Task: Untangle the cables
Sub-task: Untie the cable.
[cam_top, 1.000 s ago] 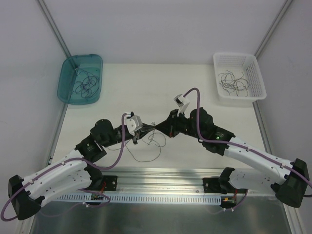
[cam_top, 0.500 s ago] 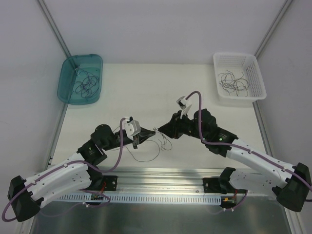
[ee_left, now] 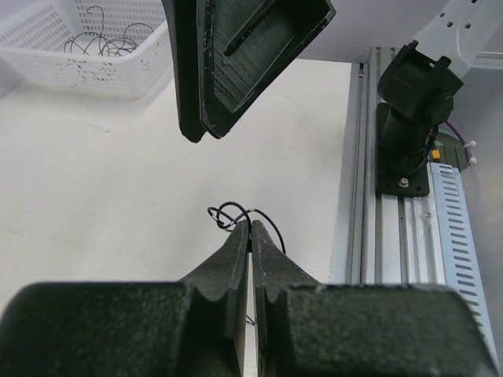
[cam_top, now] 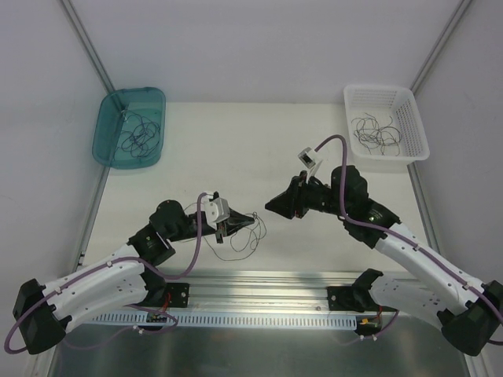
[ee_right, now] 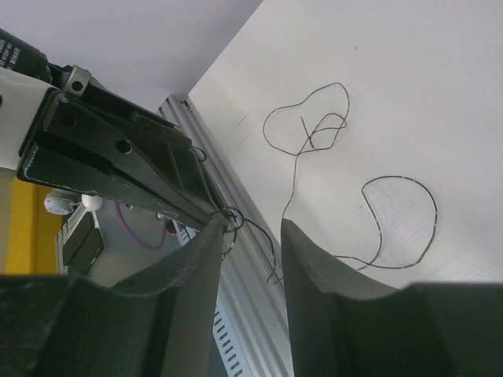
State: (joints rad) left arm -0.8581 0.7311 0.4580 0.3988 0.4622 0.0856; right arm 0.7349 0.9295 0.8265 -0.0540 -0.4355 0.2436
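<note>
We see the left gripper (ee_left: pixel 250 229) with its two fingers pressed together on the cables (cam_top: pixel 245 238), thin dark strands that hang from its tip and lie in loops on the table (cam_top: pixel 236 145) near the front middle. The right gripper (ee_right: pixel 248 226) stands close, facing it, with its fingers apart.

black cables (cam_top: pixel 245 232), teal bin (cam_top: pixel 100 133), white basket (cam_top: pixel 415 126), cream table (cam_top: pixel 236 149)

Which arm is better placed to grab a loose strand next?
Right: the right gripper is open and empty, facing the cables, while the left gripper is shut on them, holding the bundle.
</note>
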